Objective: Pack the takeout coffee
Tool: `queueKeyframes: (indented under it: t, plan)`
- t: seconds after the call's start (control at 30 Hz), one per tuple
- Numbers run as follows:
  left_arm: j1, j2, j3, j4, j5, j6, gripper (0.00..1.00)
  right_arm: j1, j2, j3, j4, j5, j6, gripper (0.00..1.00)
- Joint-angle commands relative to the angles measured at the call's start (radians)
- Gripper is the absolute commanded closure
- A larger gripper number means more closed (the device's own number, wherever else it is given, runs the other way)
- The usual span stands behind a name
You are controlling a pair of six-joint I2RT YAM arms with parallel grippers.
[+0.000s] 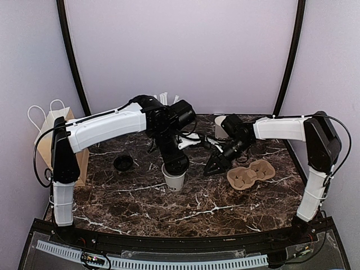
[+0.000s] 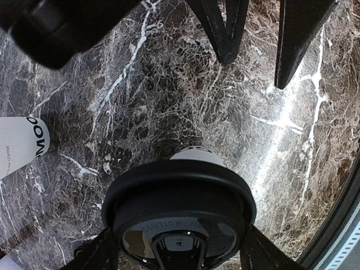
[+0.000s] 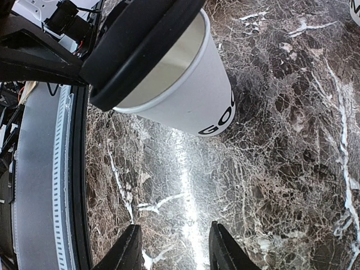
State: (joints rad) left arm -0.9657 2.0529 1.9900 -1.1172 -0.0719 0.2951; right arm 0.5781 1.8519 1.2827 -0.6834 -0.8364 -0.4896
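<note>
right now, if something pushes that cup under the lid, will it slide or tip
Probably tips: the cup narrows toward its base and what shows inside looks empty, so likely light. Its paper wall would likely dent if squeezed. The lid sits askew, so may pop off.

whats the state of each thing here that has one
left gripper, shut on black lid
right gripper, open, empty
black lid, tilted over takeout cup, not seated
takeout cup, standing on table, mouth partly uncovered
spare lid, loose on table
cup carrier, empty
paper bag, upright
</note>
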Motion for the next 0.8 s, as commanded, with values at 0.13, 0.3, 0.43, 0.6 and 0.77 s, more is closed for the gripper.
queueKeyframes:
  t: [0.13, 0.3, 0.43, 0.6, 0.77]
  plan:
    - [0.005, -0.100, 0.028, -0.040, 0.013, -0.008, 0.34, 0.007, 0.000, 0.028, -0.012, -0.017, -0.011, 0.58]
    - [0.005, -0.107, -0.042, -0.059, -0.017, -0.002, 0.34, 0.008, 0.015, 0.041, -0.026, -0.023, -0.015, 0.58]
    - [0.005, -0.098, -0.057, -0.067, -0.013, 0.003, 0.34, 0.007, 0.012, 0.038, -0.025, -0.023, -0.014, 0.58]
    - [0.005, -0.074, -0.052, -0.065, -0.006, 0.014, 0.34, 0.008, 0.013, 0.038, -0.025, -0.023, -0.013, 0.58]
    - [0.005, -0.044, -0.025, -0.054, -0.010, 0.019, 0.34, 0.008, 0.011, 0.038, -0.026, -0.021, -0.012, 0.58]
